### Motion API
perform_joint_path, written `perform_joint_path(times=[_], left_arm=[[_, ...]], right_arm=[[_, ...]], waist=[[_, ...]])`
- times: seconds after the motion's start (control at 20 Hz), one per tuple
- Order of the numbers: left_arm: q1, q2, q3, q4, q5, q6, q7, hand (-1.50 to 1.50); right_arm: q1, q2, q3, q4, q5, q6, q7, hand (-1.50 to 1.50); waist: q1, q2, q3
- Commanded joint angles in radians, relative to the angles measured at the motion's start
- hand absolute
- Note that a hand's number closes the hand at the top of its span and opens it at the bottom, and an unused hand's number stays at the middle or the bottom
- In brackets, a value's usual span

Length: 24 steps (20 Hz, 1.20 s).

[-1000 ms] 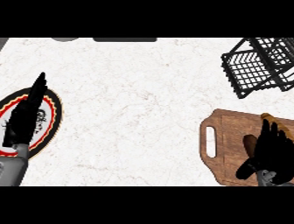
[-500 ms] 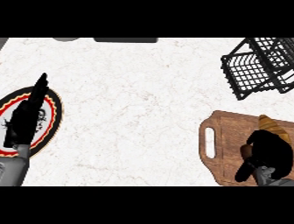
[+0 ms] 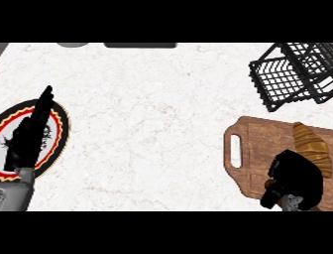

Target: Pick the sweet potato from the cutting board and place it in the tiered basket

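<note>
An orange-brown croissant (image 3: 312,145) lies lengthwise on the wooden cutting board (image 3: 251,130) at the right. My right hand (image 3: 295,177) sits over the board's near part, its fingers curled round the sweet potato, which it mostly hides. The croissant shows beyond the hand. The black wire tiered basket (image 3: 300,74) stands at the back right, just beyond the board. My left hand (image 3: 30,130) rests open at the left, fingers straight and pointing away, over a plate.
A round plate (image 3: 61,130) with a red, yellow and black rim lies at the left under my left hand. White marbled counter stretches between plate and board. A grey round object (image 3: 73,44) and a dark strip (image 3: 140,45) sit at the far edge.
My right hand's fingers, stretched out over the croissant a second ago, have curled in round the sweet potato and drawn back, uncovering more of the croissant. The left hand has not moved.
</note>
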Motion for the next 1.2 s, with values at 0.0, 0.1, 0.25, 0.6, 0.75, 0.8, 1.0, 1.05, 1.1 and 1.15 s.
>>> perform_joint_path(times=[0.0, 0.1, 0.25, 0.6, 0.75, 0.8, 1.0, 1.05, 1.1, 1.15], left_arm=[[-0.028, 0.02, 0.016, -0.023, -0.002, -0.032, 0.058, 0.0], [-0.024, -0.002, 0.002, 0.008, -0.01, -0.016, 0.006, 0.0], [-0.048, 0.007, 0.01, 0.014, 0.001, -0.025, 0.022, 0.0], [-0.029, 0.023, 0.02, -0.015, 0.009, -0.048, 0.021, 0.0], [-0.026, 0.004, 0.019, -0.017, -0.01, -0.018, 0.036, 0.0], [0.04, -0.032, -0.008, 0.0, -0.036, 0.006, -0.049, 0.0], [-0.014, 0.024, 0.051, -0.013, 0.01, -0.051, 0.024, 0.0], [-0.061, 0.012, 0.057, 0.094, 0.006, -0.06, -0.021, 0.0], [-0.046, -0.017, 0.04, 0.061, -0.007, -0.042, -0.021, 0.0], [-0.035, -0.014, 0.029, -0.023, -0.021, -0.016, 0.051, 0.0]], right_arm=[[-0.049, 0.056, -0.015, -0.036, 0.029, -0.027, 0.065, 1.5], [-0.089, 0.09, 0.078, -0.013, -0.034, -0.034, -0.101, 1.5], [-0.156, 0.163, 0.232, -0.067, -0.127, 0.038, -0.248, 1.5], [-0.273, 0.212, 0.208, -0.245, -0.214, -0.131, -0.309, 1.5], [-0.335, 0.199, 0.114, -0.332, -0.181, -0.111, -0.327, 1.5], [-0.332, 0.176, 0.078, -0.379, -0.212, -0.096, -0.343, 1.5], [-0.451, 0.111, -0.109, -0.433, -0.284, 0.004, -0.317, 1.5], [-0.539, 0.131, -0.095, -0.408, -0.257, 0.028, -0.272, 1.5], [-0.541, 0.116, -0.097, -0.388, -0.234, 0.022, -0.287, 1.5], [-0.603, 0.075, -0.15, -0.38, -0.24, 0.068, -0.262, 1.5]], waist=[[0.003, 0.005, 0.009], [0.011, 0.008, 0.009], [0.039, 0.011, 0.01], [0.012, 0.002, 0.009], [0.001, 0.002, 0.009], [0.001, 0.003, 0.009], [0.002, 0.004, 0.009], [-0.001, 0.007, 0.008], [0.003, 0.006, 0.009], [0.008, 0.004, 0.009]])
